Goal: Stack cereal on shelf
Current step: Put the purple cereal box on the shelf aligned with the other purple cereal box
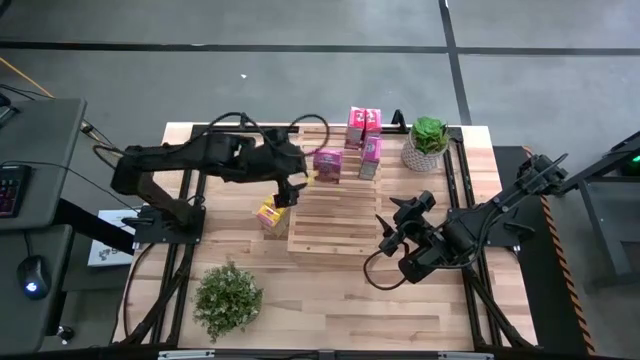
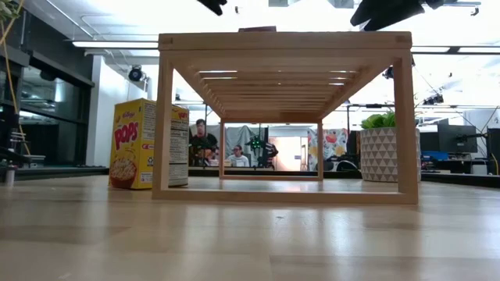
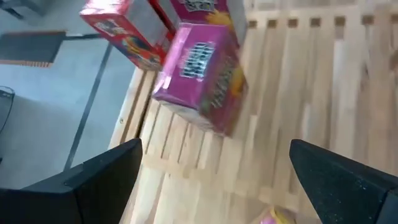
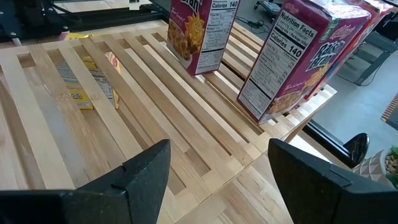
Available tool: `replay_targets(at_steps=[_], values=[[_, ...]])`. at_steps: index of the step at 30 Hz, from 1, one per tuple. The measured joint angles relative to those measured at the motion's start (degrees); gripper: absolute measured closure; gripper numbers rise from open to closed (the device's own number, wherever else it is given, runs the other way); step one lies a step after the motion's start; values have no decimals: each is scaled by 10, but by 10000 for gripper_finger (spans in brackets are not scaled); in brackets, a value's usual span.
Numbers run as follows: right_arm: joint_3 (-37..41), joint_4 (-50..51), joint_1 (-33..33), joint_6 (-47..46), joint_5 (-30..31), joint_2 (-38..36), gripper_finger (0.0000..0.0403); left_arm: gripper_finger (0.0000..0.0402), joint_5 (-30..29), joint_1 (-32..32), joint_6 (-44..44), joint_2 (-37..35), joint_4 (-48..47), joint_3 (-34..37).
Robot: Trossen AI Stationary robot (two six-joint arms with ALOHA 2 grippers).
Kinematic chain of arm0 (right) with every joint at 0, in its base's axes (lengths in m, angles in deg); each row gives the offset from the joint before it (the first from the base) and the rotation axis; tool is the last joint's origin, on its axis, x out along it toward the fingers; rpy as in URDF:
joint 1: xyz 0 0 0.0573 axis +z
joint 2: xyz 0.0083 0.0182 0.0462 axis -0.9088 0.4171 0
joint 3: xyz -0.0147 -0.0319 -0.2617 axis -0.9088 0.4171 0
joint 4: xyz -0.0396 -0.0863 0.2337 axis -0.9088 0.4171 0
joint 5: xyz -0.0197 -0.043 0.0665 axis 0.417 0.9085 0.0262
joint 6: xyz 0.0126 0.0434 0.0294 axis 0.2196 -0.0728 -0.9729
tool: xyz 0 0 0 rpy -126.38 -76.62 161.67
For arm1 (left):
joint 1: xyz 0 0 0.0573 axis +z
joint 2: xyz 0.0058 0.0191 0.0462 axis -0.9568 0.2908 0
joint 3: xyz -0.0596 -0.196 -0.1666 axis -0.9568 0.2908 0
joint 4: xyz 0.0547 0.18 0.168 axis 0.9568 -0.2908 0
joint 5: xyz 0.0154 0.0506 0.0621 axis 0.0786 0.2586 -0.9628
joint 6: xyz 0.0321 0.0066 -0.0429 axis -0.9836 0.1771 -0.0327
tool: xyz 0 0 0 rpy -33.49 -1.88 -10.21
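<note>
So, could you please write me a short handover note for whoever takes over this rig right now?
Left pincer: open, empty, above the shelf's left edge near the yellow cereal box.
Right pincer: open, empty, at the shelf's right edge.
Shelf: a slatted wooden rack mid-table.
Done: the pink boxes are on top of the shelf: one toward its left side, the others grouped at its far end.
Left: the yellow box stands on the table beside the shelf's left side and is not yet shelved.
</note>
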Motion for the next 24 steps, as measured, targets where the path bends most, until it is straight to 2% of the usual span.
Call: replay_targets(at_steps=[5, 10, 13, 16, 19, 24], values=[[0, 0, 0, 0, 0, 0, 139, 2, 31, 37, -37, -88, 161, 161], [0, 0, 0, 0, 2, 0, 139, 2, 157, 92, -56, -158, 346, 322], [0, 0, 0, 0, 3, 0, 139, 2, 199, 125, -60, -178, 429, 389], [0, 0, 0, 0, 3, 0, 139, 2, 233, 156, -60, -180, 508, 433], [0, 0, 0, 0, 4, 0, 139, 2, 292, 185, -52, -172, 584, 460], [0, 0, 0, 0, 4, 0, 139, 2, 346, 220, -48, -134, 646, 472]])
